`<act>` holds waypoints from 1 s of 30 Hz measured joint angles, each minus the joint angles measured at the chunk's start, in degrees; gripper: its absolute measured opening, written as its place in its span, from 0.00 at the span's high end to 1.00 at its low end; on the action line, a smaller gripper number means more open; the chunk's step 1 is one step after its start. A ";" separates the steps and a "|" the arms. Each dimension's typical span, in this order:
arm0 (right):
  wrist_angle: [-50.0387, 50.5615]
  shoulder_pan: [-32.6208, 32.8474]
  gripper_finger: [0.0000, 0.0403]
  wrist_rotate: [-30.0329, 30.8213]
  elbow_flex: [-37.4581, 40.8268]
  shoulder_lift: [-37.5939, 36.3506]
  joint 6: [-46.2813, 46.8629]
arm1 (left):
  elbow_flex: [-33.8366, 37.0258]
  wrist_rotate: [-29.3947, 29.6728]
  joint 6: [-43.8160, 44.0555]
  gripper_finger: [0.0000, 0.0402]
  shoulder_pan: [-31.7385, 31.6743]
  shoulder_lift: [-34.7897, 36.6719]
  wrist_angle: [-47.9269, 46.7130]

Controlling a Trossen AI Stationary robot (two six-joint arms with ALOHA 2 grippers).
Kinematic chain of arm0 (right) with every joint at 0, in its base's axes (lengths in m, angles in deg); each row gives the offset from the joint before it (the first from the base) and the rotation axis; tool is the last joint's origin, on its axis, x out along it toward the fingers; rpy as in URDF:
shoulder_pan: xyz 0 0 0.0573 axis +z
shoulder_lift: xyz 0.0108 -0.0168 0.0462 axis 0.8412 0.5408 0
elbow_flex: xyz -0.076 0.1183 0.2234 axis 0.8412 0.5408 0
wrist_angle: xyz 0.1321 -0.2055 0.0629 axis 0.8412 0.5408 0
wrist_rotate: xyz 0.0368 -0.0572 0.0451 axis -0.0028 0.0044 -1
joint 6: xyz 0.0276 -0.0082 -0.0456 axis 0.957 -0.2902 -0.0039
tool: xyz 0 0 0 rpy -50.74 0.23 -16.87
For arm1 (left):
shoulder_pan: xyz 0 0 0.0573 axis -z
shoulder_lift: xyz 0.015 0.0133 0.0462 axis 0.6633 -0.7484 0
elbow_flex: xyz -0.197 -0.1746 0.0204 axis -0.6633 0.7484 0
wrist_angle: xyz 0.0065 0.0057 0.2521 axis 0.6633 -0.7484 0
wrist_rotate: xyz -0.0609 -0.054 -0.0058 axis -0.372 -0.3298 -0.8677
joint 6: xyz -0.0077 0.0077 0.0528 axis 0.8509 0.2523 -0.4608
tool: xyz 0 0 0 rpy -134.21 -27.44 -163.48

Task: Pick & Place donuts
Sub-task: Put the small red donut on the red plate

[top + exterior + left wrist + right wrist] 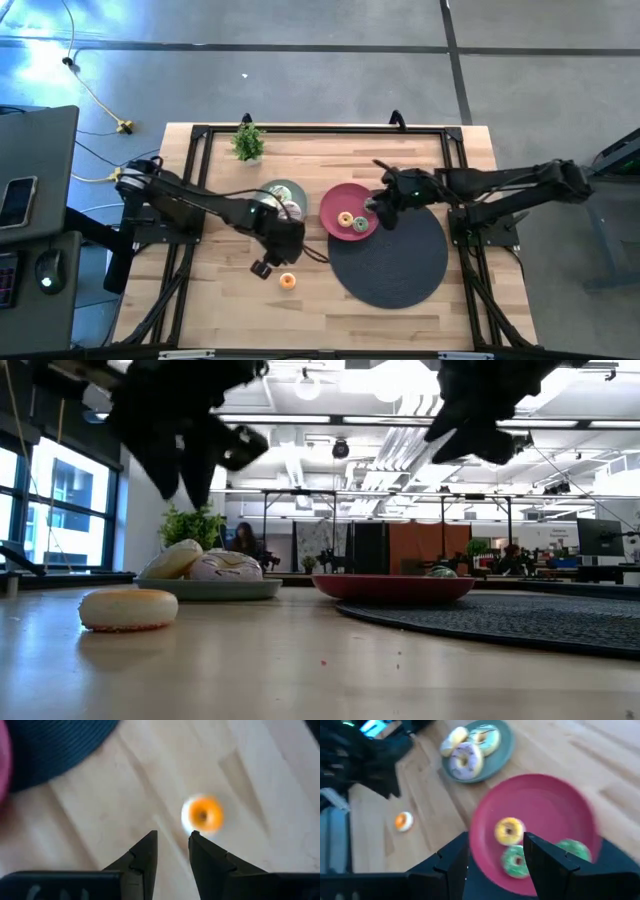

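Observation:
A small orange donut lies flat on the bare wood near the table's near edge. My left gripper hovers above it, a little toward the far side, open and empty. The grey-green plate carries three iced donuts. On the pink plate lie a yellow donut and two green ones. My right gripper hangs open over the pink plate's right rim, holding nothing.
A big black round mat lies right of centre, under the pink plate's near edge. A small potted plant stands at the far edge. A black frame rims the table. Bare wood lies around the orange donut.

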 joint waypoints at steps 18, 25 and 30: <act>-8.47 6.76 0.56 3.77 0.04 8.63 8.48 | 13.83 1.84 18.27 0.74 4.00 0.46 22.11; -8.73 7.00 0.56 4.68 0.04 8.60 8.75 | 13.90 0.20 19.39 0.74 4.06 -2.65 23.65; -8.74 7.00 0.56 4.70 0.04 8.60 8.75 | 13.90 -2.04 20.36 0.74 5.25 -4.75 26.83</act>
